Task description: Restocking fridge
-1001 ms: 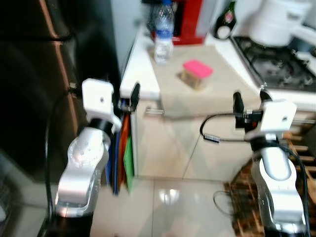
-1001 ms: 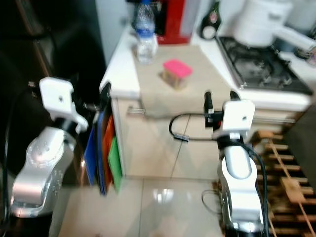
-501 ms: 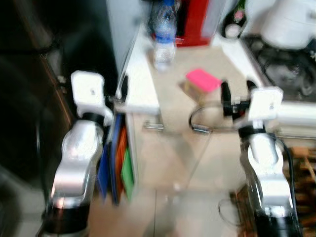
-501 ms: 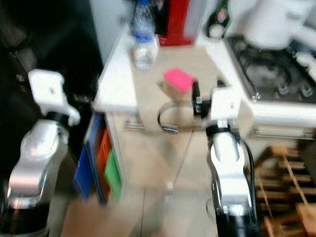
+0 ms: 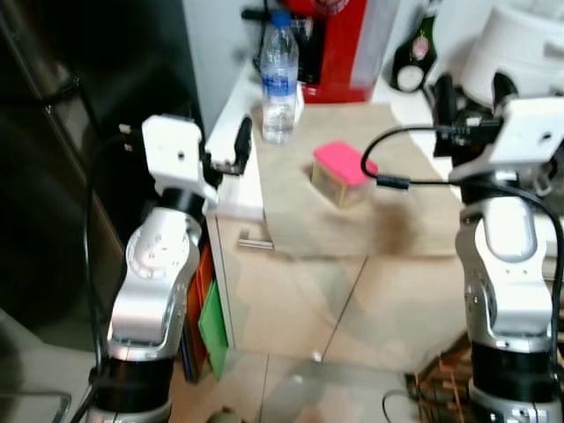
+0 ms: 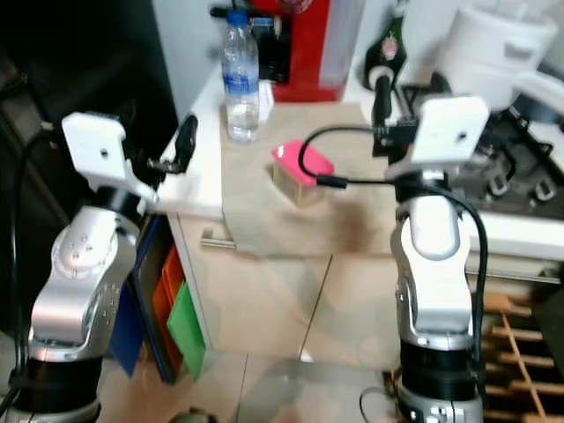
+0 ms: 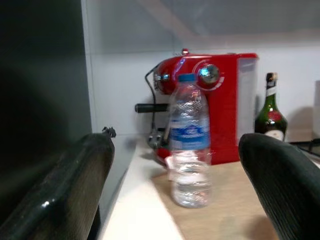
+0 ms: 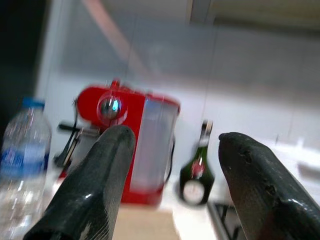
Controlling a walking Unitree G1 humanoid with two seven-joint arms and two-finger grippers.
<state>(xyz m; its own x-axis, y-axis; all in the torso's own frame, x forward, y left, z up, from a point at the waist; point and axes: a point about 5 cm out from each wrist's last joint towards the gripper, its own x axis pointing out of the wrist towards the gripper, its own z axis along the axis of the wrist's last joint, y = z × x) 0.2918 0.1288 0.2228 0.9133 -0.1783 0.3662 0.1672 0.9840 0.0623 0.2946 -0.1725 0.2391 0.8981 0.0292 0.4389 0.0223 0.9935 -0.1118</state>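
Observation:
A clear water bottle (image 5: pixel 279 75) with a blue cap stands at the back left of the white counter (image 5: pixel 236 181). A small box with a pink lid (image 5: pixel 342 173) lies on the beige mat (image 5: pixel 388 220) in the middle. My left gripper (image 5: pixel 231 152) is held at the counter's left edge, open and empty. It faces the bottle (image 7: pixel 189 150), which is some way beyond its fingers (image 7: pixel 75 190). My right gripper (image 5: pixel 473 92) is raised above the counter's right side, to the right of the pink-lidded box, open and empty. Its fingers (image 8: pixel 95 190) face the back wall.
A red coffee machine (image 5: pixel 339 44) and a dark green bottle (image 5: pixel 414 53) stand at the back of the counter. A white pot (image 5: pixel 520 44) sits on the stove at right. The dark fridge (image 5: pixel 62 150) is at left. Coloured boards (image 5: pixel 211 322) fill the gap beside it.
The view has shifted and sharpened, with the counter nearer. Both arms have risen: the right gripper from the counter's front face to above its top, the left to its edge.

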